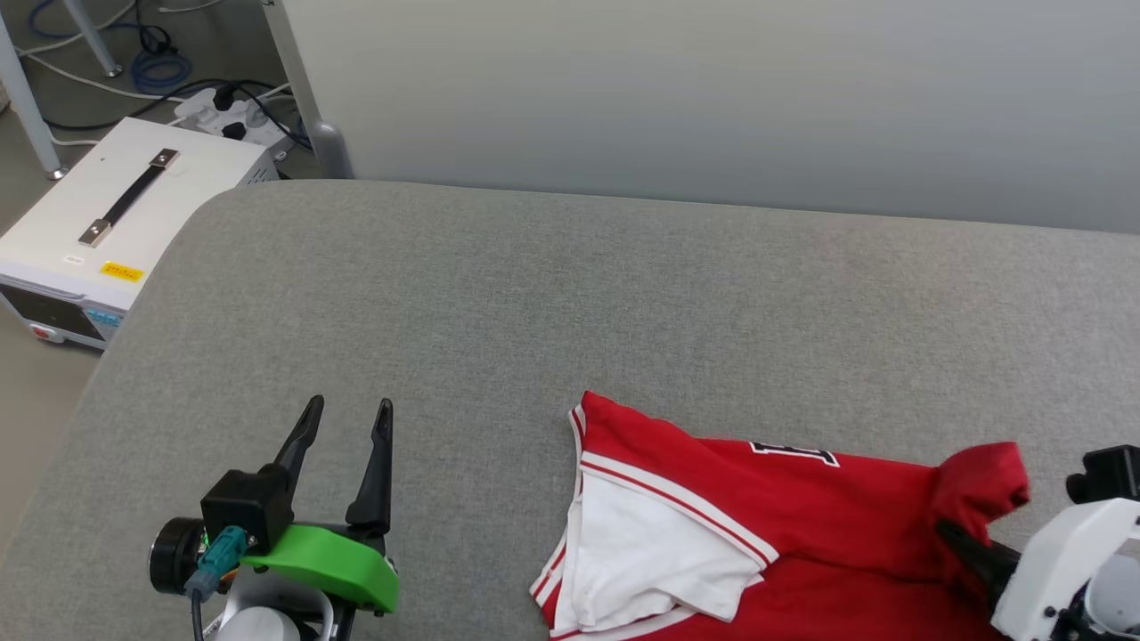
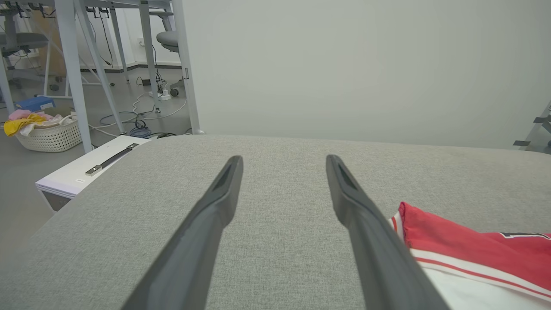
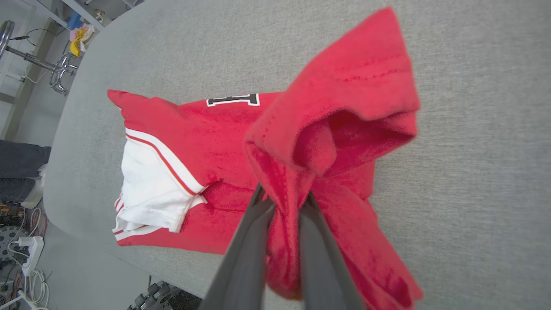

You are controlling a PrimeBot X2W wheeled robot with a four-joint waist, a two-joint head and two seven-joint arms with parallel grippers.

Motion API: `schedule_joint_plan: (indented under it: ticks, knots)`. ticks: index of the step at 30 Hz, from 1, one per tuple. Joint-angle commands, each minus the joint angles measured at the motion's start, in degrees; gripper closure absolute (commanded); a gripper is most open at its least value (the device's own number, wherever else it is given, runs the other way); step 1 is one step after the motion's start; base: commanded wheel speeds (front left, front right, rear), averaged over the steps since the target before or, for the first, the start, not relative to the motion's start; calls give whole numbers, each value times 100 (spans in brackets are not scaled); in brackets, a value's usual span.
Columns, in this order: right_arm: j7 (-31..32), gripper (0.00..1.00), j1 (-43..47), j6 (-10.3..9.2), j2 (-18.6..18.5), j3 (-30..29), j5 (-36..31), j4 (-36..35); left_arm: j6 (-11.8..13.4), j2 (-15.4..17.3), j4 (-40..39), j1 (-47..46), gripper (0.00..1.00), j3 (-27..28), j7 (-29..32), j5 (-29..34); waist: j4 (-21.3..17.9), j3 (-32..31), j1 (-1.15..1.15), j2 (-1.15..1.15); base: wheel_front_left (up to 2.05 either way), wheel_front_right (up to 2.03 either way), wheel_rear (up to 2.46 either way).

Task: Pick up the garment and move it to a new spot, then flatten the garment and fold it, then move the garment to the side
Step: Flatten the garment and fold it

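The right gripper (image 3: 284, 193) pinches a bunched fold of the garment (image 1: 802, 507), lettering mostly hidden; the left gripper (image 1: 349, 402) gapes empty

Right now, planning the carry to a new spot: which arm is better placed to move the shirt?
Right. The right gripper has its jaws shut on a raised red fold of the garment. The left gripper stands open over bare grey table, apart from the garment.

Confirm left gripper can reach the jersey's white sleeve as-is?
Likely yes. The left gripper is open over bare grey surface, with nothing between it and the white sleeve of the garment. The right gripper pinches its red edge on the far side.
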Motion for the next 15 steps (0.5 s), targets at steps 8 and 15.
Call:
schedule_joint_plan:
  ticks: [8,15]
  knots:
    - [335,100,-68,-3,924,537,41,-496,-103,-109,38,161,0,145,-33,96,257,-127,0,0,0,0,0]
    - [46,100,-428,-3,1174,1166,404,-108,-151,-115,70,144,0,243,-33,150,418,-132,0,0,0,0,0]
